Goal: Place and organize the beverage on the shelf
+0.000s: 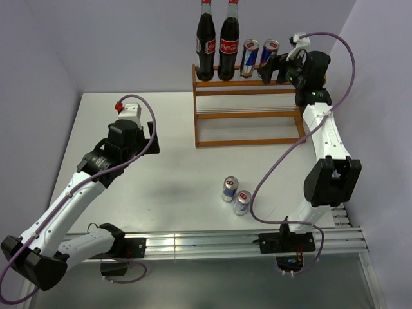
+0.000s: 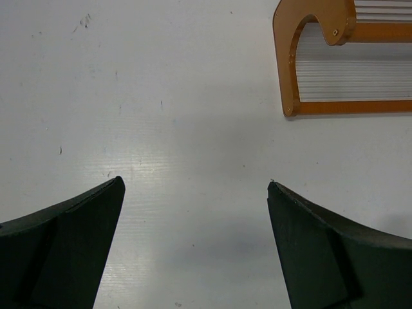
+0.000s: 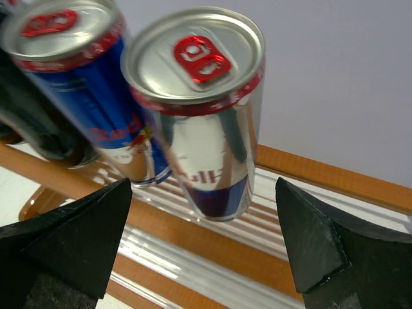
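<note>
The orange-brown shelf (image 1: 248, 116) stands at the back of the table. On its top tier are two cola bottles (image 1: 206, 45) (image 1: 229, 44), and to their right two blue-and-silver cans (image 1: 250, 58) (image 1: 268, 53). My right gripper (image 1: 278, 67) is open at the rightmost can. In the right wrist view that can (image 3: 212, 122) stands upright on the slats between the spread fingers (image 3: 77, 225), touching neither. Its neighbour (image 3: 77, 77) stands just to the left. Two more cans (image 1: 230, 188) (image 1: 243, 202) stand on the table. My left gripper (image 2: 196, 183) is open over bare table.
The shelf's lower tier (image 1: 250, 136) holds nothing. The shelf's left end post (image 2: 286, 64) lies ahead and to the right of the left gripper. A purple cable (image 1: 283, 154) loops beside the right arm. A metal rail (image 1: 212, 243) runs along the near edge.
</note>
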Controlling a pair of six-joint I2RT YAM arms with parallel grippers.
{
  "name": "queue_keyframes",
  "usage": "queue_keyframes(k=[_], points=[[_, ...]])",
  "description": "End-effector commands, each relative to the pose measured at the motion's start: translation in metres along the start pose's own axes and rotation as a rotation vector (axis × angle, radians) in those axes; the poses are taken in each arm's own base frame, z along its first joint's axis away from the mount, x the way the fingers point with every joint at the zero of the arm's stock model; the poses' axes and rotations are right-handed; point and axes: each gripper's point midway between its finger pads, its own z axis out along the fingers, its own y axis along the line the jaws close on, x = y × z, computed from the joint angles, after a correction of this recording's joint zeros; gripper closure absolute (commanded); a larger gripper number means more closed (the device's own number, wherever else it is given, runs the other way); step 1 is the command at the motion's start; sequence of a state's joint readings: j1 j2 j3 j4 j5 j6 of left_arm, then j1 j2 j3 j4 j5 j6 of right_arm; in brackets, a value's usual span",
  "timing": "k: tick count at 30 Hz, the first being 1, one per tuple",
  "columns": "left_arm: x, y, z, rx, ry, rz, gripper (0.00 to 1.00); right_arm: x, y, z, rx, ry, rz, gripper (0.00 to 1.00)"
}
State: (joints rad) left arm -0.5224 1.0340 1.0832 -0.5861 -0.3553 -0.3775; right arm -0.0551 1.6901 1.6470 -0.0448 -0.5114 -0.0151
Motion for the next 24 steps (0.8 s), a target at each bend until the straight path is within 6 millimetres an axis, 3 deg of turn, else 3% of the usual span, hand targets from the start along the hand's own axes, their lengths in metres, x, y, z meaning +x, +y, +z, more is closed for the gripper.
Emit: queue_keyframes(k=[1, 3, 8, 9, 10, 11, 12, 15, 16, 17, 19, 22, 23, 24], points=[[-0.009, -0.005, 0.002, 0.027, -0.031, 0.005, 0.00, -0.045, 0.009, -0.028, 0.025, -0.106, -0.040, 0.01], [-0.010, -0.006, 0.002, 0.033, -0.031, -0.001, 0.01, -0.055, 0.009, -0.039, 0.065, -0.129, -0.009, 0.00], [-0.011, -0.015, 0.002, 0.063, -0.010, -0.038, 0.00, -0.042, 0.008, -0.072, 0.196, -0.070, 0.121, 0.00], [-0.014, -0.019, 0.000, 0.080, -0.012, -0.049, 0.01, -0.041, 0.004, -0.087, 0.272, -0.077, 0.130, 0.00], [-0.015, -0.021, -0.001, 0.089, -0.005, -0.055, 0.00, -0.033, 0.011, -0.094, 0.290, -0.051, 0.146, 0.00], [-0.018, -0.024, -0.002, 0.101, -0.006, -0.071, 0.00, -0.039, 0.020, -0.109, 0.304, -0.065, 0.160, 0.00], [-0.020, -0.026, -0.004, 0.107, -0.005, -0.079, 0.00, -0.027, 0.021, -0.115, 0.329, -0.037, 0.169, 0.00], [-0.026, -0.033, -0.008, 0.130, -0.003, -0.116, 0.01, -0.005, 0.052, -0.138, 0.376, 0.014, 0.173, 0.00], [-0.027, -0.035, -0.009, 0.134, -0.001, -0.124, 0.00, 0.004, 0.052, -0.147, 0.432, 0.026, 0.182, 0.00], [-0.026, -0.039, -0.009, 0.141, 0.004, -0.137, 0.01, 0.003, 0.071, -0.156, 0.405, 0.017, 0.180, 0.00], [-0.025, -0.042, -0.008, 0.120, 0.008, -0.140, 0.01, 0.027, 0.078, -0.168, 0.448, 0.080, 0.188, 0.00], [-0.013, -0.059, -0.003, 0.071, 0.038, -0.125, 0.01, 0.046, 0.090, -0.187, 0.485, 0.131, 0.193, 0.00], [-0.011, -0.076, -0.009, 0.100, 0.044, -0.108, 0.01, 0.045, 0.094, -0.196, 0.481, 0.115, 0.203, 0.00], [-0.007, -0.082, -0.010, 0.096, 0.055, -0.098, 0.01, 0.056, 0.089, -0.201, 0.517, 0.118, 0.223, 0.00]])
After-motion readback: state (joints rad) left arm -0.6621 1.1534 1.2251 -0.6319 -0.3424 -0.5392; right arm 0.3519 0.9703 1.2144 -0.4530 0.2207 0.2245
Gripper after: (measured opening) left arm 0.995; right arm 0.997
